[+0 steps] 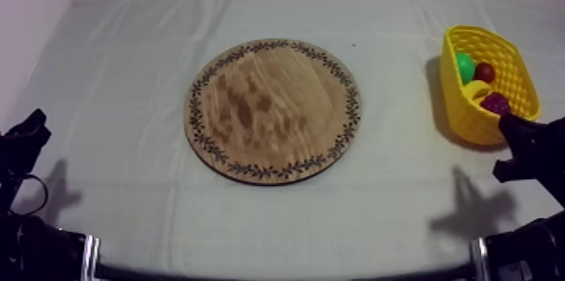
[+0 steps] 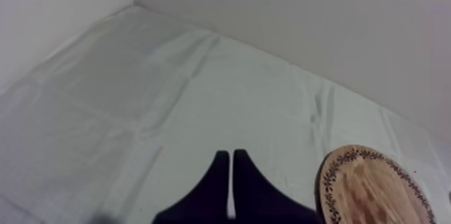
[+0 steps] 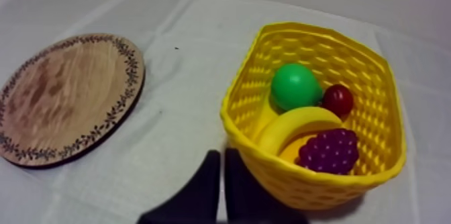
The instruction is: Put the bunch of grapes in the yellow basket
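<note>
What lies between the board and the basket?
Only bare cloth lies between the board and the basket. The top view and the right wrist view both show this.

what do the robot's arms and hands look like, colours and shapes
Both are plain black. The left hand and right hand each have two flat black fingers tapering to narrow tips, with no visible markings. From above, the left arm and right arm are blocky black shapes.
</note>
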Controlling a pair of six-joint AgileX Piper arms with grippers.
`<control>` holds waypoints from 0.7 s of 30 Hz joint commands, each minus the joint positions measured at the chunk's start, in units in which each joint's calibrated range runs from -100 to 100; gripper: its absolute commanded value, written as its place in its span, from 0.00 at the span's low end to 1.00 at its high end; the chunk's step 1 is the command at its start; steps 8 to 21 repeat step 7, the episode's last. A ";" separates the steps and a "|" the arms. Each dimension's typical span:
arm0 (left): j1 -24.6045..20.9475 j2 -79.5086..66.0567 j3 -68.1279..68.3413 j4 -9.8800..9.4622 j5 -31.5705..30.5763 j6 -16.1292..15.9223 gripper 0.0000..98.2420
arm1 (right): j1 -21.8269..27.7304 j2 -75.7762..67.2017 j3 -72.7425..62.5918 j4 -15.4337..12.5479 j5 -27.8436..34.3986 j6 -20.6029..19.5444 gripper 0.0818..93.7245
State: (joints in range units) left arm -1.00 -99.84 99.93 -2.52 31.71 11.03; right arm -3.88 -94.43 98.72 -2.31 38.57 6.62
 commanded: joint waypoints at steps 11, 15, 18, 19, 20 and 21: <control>0.02 0.02 -0.04 0.01 -0.02 -0.01 0.00 | -0.47 -1.27 0.64 0.45 -0.34 5.38 0.00; 0.02 0.02 -0.04 0.01 -0.02 -0.01 0.00 | -0.47 -1.27 0.64 0.45 -0.34 5.38 0.00; 0.02 0.02 -0.04 0.01 -0.02 -0.01 0.00 | -0.47 -1.27 0.64 0.45 -0.34 5.38 0.00; 0.02 0.02 -0.04 0.01 -0.02 -0.01 0.00 | -0.47 -1.27 0.64 0.45 -0.34 5.38 0.00; 0.02 0.02 -0.04 0.01 -0.02 -0.01 0.00 | -0.47 -1.27 0.64 0.45 -0.34 5.38 0.00; 0.02 0.02 -0.04 0.01 -0.02 -0.01 0.00 | -0.47 -1.27 0.64 0.45 -0.34 5.38 0.00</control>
